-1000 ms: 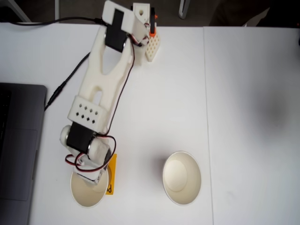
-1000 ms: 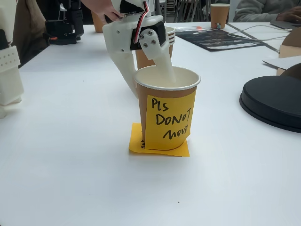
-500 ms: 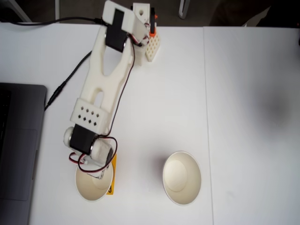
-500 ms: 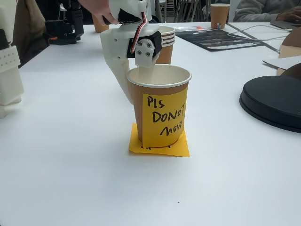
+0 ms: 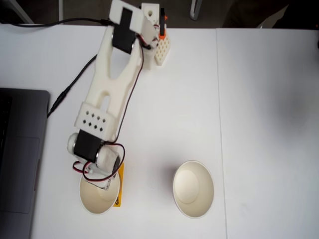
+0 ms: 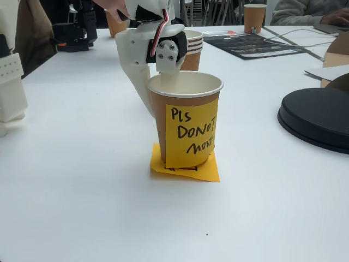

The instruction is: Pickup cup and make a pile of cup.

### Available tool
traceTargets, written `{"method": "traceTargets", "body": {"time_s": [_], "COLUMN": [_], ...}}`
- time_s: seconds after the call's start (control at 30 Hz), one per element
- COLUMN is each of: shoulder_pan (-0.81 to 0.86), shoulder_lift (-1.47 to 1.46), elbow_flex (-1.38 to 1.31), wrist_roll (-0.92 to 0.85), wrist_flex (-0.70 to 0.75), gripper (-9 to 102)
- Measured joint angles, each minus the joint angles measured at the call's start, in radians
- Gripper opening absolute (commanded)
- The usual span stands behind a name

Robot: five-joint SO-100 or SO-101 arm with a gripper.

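In the fixed view from above, the white arm [image 5: 107, 94] reaches down the picture from its base near the top edge, and its gripper [image 5: 102, 185] sits over the far rim of a paper cup [image 5: 98, 199] at lower left. One finger dips inside the mouth and the rest appears to lie outside the wall, a pinch on the rim that would suit lifting the cup by its edge. An orange sticky note [image 5: 118, 185] peeks out just to the right of that cup. The other cup [image 5: 193, 188] stands open and upright well apart to the right, a ready receiver if the first is to be nested in it. The white bench [image 5: 264, 109] shows a seam running top to bottom, a laptop [image 5: 20, 154] at the left edge and a black cable [image 5: 70, 89] beside the arm.

In the low fixed view, the cup [image 6: 184, 117] is brown outside and cream within, carrying a handwritten note [image 6: 191, 134] and sitting slightly tilted over another orange note [image 6: 188, 169] on the bench. The gripper [image 6: 169, 82] seems closed on its far rim, one white finger visible inside. Behind stand stacked cups [image 6: 192, 52], another cup [image 6: 254, 17], a black round lid-like disc [image 6: 316, 117], and a person's hand [image 6: 112, 6] at the top.
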Motion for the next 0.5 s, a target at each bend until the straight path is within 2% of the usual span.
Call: {"method": "traceTargets", "body": {"time_s": [0.5], "shoulder_pan": [0.0], "shoulder_lift": [0.247], "elbow_flex": [0.0], "wrist_roll": [0.0], "wrist_flex": [0.0], "gripper": [-7]}}
